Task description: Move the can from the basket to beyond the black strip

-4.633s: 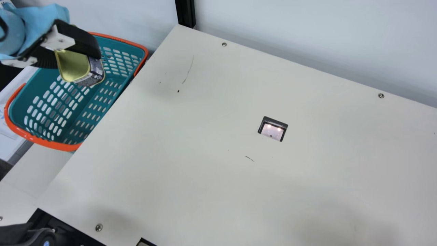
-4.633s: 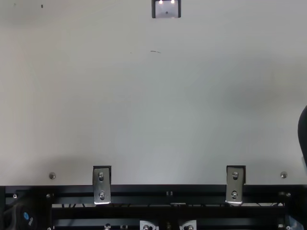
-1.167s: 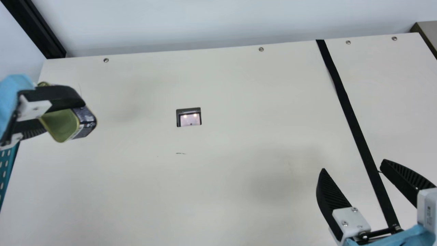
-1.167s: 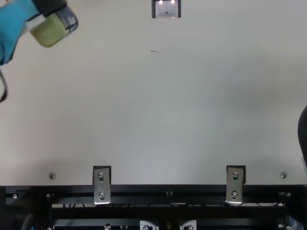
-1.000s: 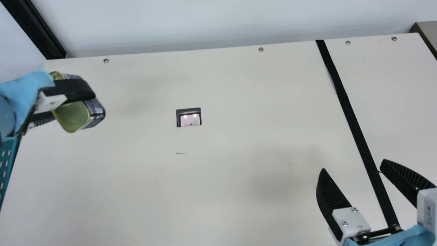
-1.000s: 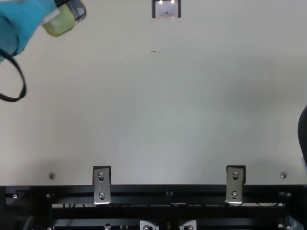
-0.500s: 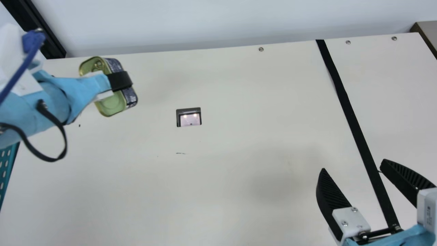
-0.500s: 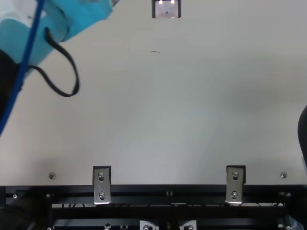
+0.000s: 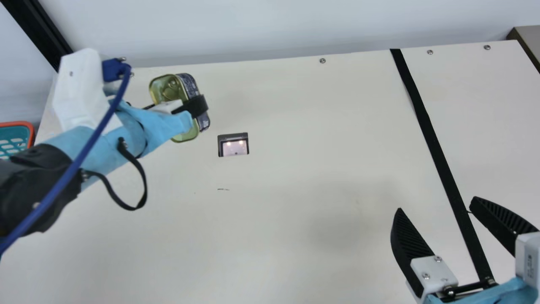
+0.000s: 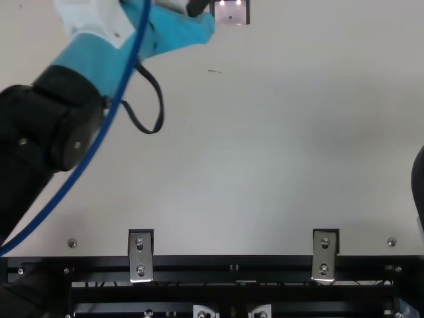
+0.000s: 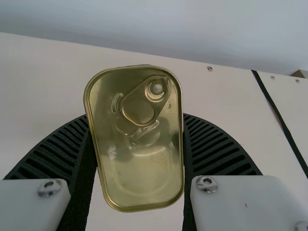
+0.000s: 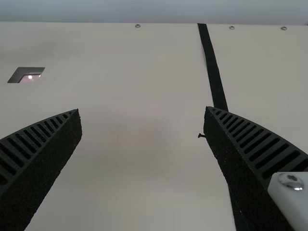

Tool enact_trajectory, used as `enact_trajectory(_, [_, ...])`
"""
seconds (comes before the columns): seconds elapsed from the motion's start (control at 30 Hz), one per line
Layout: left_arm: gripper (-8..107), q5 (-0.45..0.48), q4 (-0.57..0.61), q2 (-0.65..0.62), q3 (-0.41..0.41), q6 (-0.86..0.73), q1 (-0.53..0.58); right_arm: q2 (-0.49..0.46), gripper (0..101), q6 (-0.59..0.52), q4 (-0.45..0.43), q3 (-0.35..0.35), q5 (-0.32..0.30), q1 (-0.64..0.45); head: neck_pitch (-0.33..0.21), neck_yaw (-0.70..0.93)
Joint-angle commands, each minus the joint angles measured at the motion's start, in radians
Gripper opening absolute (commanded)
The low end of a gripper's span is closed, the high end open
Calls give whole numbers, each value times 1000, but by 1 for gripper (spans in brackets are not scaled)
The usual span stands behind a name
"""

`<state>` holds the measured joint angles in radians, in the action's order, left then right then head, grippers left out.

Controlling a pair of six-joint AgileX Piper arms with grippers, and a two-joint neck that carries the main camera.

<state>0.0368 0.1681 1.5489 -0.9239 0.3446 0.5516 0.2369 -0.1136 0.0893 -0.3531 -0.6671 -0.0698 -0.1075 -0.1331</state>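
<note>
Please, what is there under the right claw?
Under the right claw, the black strip runs over the cream table, visible between the open fingers in the main view. What lies behind the claw's solid parts is covered, so I cannot tell.

I can't read any text from here; what may be tiny print marks the dark side of the can (image 9: 174,89) and a white mount (image 9: 530,258) of the right gripper (image 9: 437,204).
</note>
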Motion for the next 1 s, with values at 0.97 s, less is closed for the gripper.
enact_trajectory(0.97, [10,-373,372,269,-44,-338,176,0,101,0,0,0,0,0,-3,-2])
